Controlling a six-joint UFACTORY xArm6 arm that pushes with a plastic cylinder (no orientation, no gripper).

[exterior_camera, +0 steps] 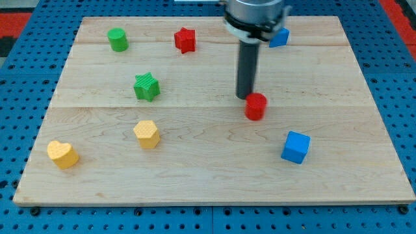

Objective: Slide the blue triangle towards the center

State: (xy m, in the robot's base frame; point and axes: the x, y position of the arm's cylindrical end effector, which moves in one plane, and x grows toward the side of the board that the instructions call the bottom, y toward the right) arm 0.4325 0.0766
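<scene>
Blue triangle block (279, 37): near the view's top edge of the wooden desk (208, 175), partly hidden behind the arm.
My tip (245, 97): on the desk, touching the red cylinder block (255, 106); no end effector to open or close.
Blue cube (296, 147): toward the view's lower right.

Wooden board (214, 188) carries green cylinder (117, 39), red star (185, 39), blue triangle (280, 38), green star (147, 86), red cylinder (256, 106), blue cube (296, 147), yellow hexagon (147, 134), yellow heart (62, 155).

You are looking at a pale striped wooden board (195, 175) carrying green cylinder (117, 39), green star (147, 86), red star (185, 39), red cylinder (256, 106), blue cube (296, 147), blue triangle (280, 38), yellow heart (62, 155), yellow hexagon (147, 134); rod showing dark.
</scene>
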